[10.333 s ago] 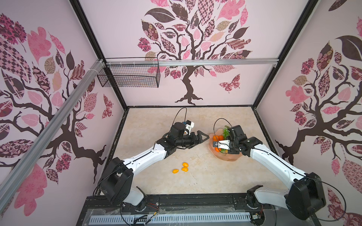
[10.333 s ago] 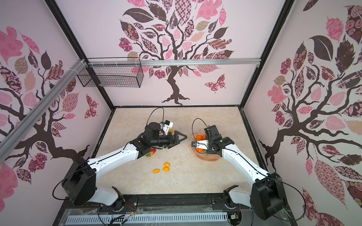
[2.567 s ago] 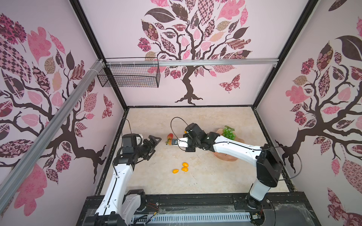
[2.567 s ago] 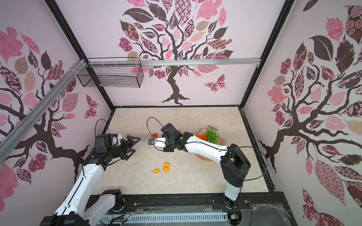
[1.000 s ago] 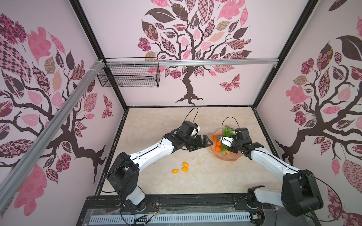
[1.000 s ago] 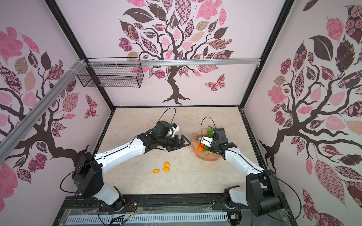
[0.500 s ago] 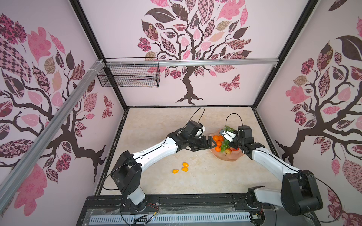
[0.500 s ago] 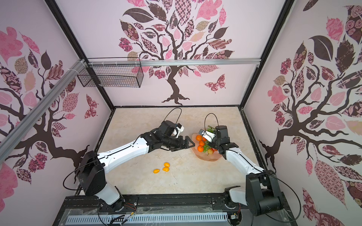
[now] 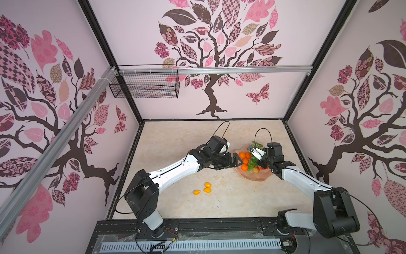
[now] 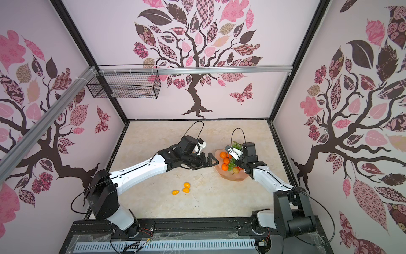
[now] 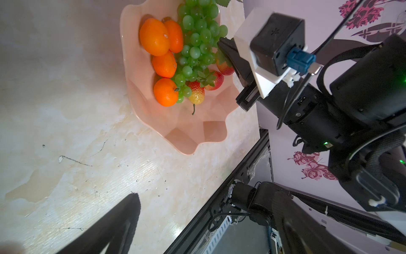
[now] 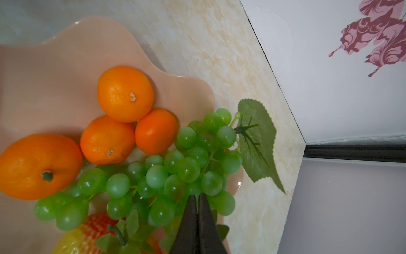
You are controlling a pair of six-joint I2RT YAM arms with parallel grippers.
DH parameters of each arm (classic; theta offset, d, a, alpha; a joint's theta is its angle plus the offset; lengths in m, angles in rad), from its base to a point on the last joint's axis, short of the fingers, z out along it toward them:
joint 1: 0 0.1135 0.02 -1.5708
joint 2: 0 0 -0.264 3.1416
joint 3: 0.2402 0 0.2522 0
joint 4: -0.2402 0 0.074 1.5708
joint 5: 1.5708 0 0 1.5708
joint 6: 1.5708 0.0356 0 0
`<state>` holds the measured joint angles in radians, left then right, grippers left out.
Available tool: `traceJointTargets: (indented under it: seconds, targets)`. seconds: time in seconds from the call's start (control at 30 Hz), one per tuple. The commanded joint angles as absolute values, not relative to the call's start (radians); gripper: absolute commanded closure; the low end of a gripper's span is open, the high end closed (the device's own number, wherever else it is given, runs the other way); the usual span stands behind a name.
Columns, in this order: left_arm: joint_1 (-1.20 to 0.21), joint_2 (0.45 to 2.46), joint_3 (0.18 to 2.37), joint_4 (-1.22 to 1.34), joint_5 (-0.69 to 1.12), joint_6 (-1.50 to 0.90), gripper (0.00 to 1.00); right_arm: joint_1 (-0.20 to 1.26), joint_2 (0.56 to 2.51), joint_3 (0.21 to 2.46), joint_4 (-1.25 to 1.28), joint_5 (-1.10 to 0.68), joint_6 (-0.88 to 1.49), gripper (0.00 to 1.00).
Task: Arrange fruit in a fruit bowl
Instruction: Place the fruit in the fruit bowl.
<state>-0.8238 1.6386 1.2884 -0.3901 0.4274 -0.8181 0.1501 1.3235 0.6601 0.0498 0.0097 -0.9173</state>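
Beige marbled tabletop [image 9: 175, 149], right side: scalloped peach-pink fruit bowl [image 11: 186, 132], left gripper [image 9: 239, 161] spread wide, empty, beside its rim, right gripper [image 12: 196, 198] pinched closed against glossy green grape bunch [image 12: 175, 171] heaped with four tangerines [image 12: 125, 94], strawberries [image 11: 214, 80]; three yellow-orange ovals [image 9: 207, 190] loose mid-table.

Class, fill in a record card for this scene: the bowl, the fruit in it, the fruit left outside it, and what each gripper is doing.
Bowl: peach, wavy rim, on the table
Fruit inside: four tangerines, grapes, strawberries
Fruit outside: three yellow ovals together on the table
Left gripper: open, empty, near the bowl
Right gripper: shut, tips at the grapes
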Motion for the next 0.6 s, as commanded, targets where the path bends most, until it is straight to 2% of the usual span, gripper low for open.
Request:
traceJointTargets:
  seconds: [0.0,0.2,0.4,0.57]
  targets:
    - [-0.825,1.621,1.278,-0.378,0.422,-0.810,0.02,0.142,1.366,0.664,0.071,0.028,-0.907,1.00]
    - [-0.825,1.618,1.272,-0.366,0.438,-0.807,0.02,0.138,1.391,0.658,0.091,0.074,-0.908,0.99]
    - [-0.826,1.627,1.273,-0.363,0.442,-0.805,0.02,0.135,1.382,0.653,0.112,0.087,-0.892,0.71]
    - [-0.825,1.623,1.280,-0.355,0.446,-0.804,0.02,0.134,1.358,0.655,0.113,0.087,-0.893,0.61]
